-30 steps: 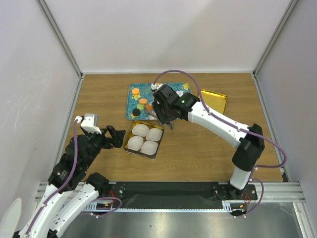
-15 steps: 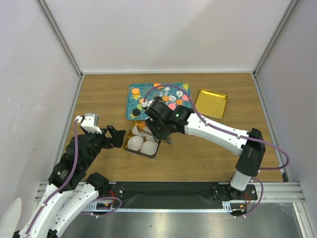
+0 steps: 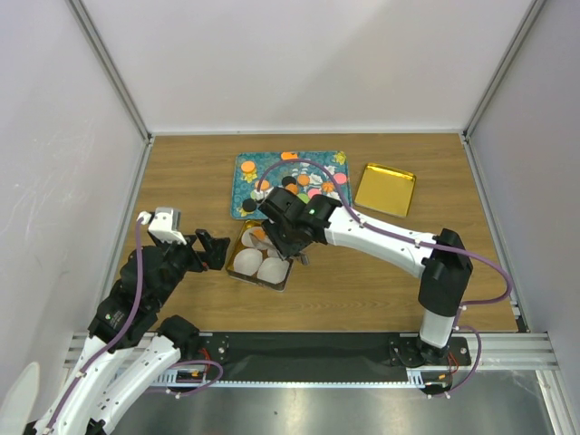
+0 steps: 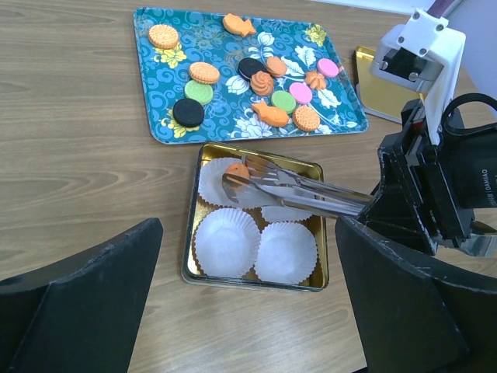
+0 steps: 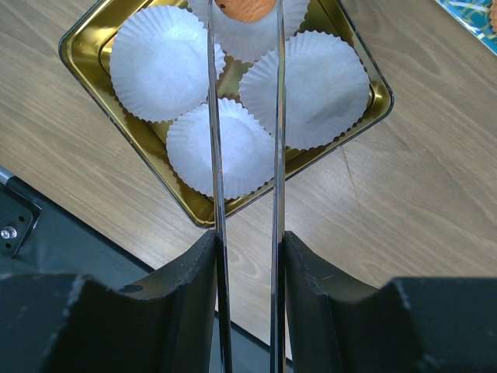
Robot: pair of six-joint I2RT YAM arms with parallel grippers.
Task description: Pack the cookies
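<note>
Left wrist view, contents as we log them:

1. Teal tray [image 4: 155, 101], flower-printed, on the far side of the wooden counter [image 4: 70, 179]. It carries the loose cookies [image 4: 204, 73]: orange, green, pink and dark brown rounds, plus two orange fish shapes.
2. Gold tin [image 4: 188, 249], square, just on the near side of the tray and apart from it. Four white paper cups [image 4: 226, 242] fill it, two by two.
3. Tongs [image 4: 311, 196], metal, reaching in from the right over the tin. Their tips pinch one orange cookie [image 4: 237, 170] over the far-left cup. We cannot tell whether it touches the paper.
4. Right tool [image 5: 247, 260], clenched on the tongs, one finger pressing each blade from outside. In the right wrist view the blades run nearly parallel across the tin, with the cookie between them at the far end.
5. Left tool [image 3: 210, 250], released, fingers spread wide and holding nothing, hovering just left of the tin.
6. Gold lid [image 3: 385, 188], flat on the counter, right of the tray and well apart from the tin.
</note>
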